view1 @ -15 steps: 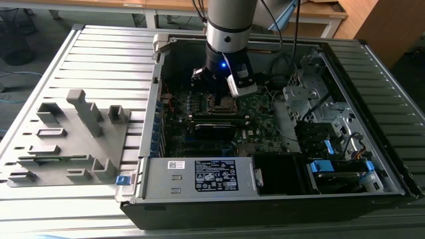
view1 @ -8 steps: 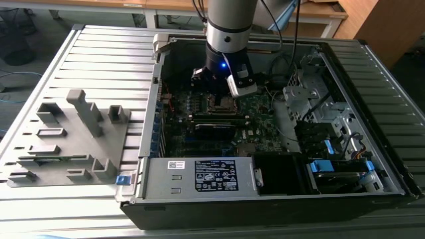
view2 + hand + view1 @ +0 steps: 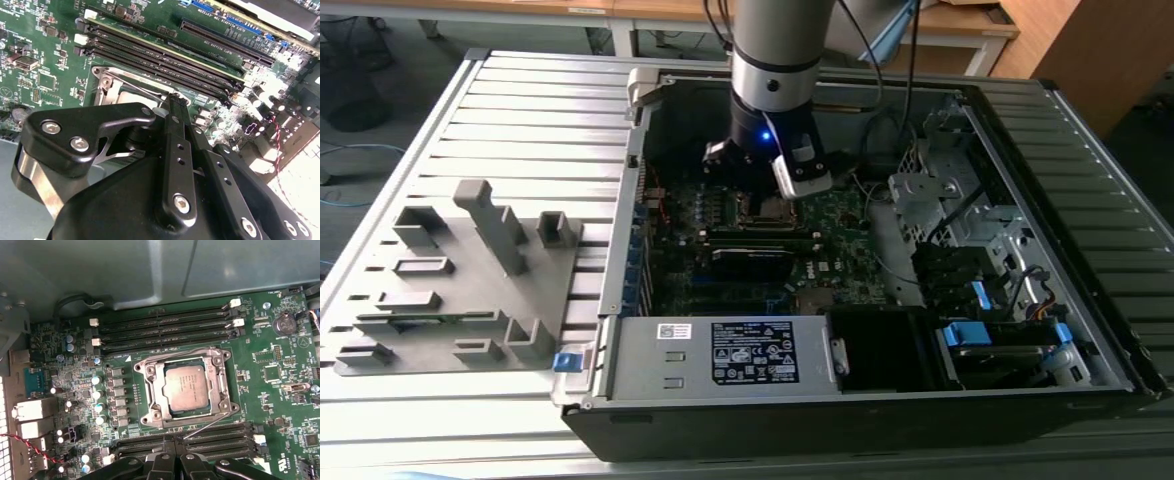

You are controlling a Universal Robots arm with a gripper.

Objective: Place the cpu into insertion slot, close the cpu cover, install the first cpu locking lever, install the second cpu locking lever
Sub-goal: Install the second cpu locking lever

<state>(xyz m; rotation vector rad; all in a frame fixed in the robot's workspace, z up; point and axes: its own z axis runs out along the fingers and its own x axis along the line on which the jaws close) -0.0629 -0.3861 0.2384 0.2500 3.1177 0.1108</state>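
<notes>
You get the exterior view looking down from above and a bit back at the open computer case [image 3: 881, 330], while both wrist views sit close over its green motherboard [image 3: 280, 385], sharing the insertion slot [image 3: 184, 388] and the memory slots [image 3: 165, 60] beside it.

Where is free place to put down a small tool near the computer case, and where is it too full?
Free: the ribbed metal table between the grey fixture and the case wall. Crowded: inside the case, where the gripper hangs over the cpu, beside the memory slots.
</notes>
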